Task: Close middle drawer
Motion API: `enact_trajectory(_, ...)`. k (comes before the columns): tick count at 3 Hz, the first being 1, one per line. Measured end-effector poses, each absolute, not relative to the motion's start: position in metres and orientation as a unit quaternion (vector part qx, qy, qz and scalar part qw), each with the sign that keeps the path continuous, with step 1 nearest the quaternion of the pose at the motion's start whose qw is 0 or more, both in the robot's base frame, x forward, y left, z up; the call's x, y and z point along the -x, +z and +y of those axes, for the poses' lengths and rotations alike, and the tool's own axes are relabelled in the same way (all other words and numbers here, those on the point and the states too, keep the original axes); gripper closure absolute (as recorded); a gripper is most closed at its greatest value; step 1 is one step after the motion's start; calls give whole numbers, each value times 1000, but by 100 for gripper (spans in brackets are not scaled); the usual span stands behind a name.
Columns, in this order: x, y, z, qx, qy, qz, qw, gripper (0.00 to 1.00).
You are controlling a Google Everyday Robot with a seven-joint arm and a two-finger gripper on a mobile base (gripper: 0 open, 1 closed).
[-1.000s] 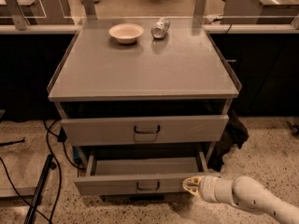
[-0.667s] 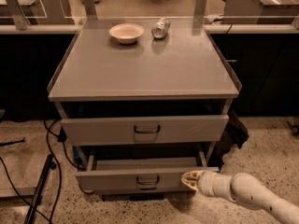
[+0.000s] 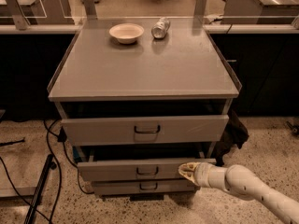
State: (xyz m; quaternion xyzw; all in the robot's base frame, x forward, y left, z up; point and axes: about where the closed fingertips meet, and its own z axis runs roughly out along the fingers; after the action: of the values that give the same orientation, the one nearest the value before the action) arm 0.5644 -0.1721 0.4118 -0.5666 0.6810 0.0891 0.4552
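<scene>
Beneath the cabinet counter [image 3: 149, 64], the middle drawer [image 3: 112, 170] juts partly out. Gripper [image 3: 183, 170] touches that drawer's front, right of its handle [image 3: 147, 171], fingers seemingly together. Mid-push, I judge; next, drive straight inward.

Single view only. Looks from in front of the cabinet [image 3: 60, 110], raised and tilted down, facing the drawer fronts nearly square-on and taking in the whole worktop [image 3: 145, 64]. Stands fairly near, with floor [image 3: 28, 139] to either side. Catches the gripper [image 3: 188, 170] low right, at the right end of the middle drawer [image 3: 117, 170] front.
</scene>
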Motion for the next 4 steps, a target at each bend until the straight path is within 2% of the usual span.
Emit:
enact_trajectory(2, -599, 402, -159, 566, 93, 685, 450, 100)
enact_trajectory(4, -584, 406, -155, 590, 115, 691, 401, 100)
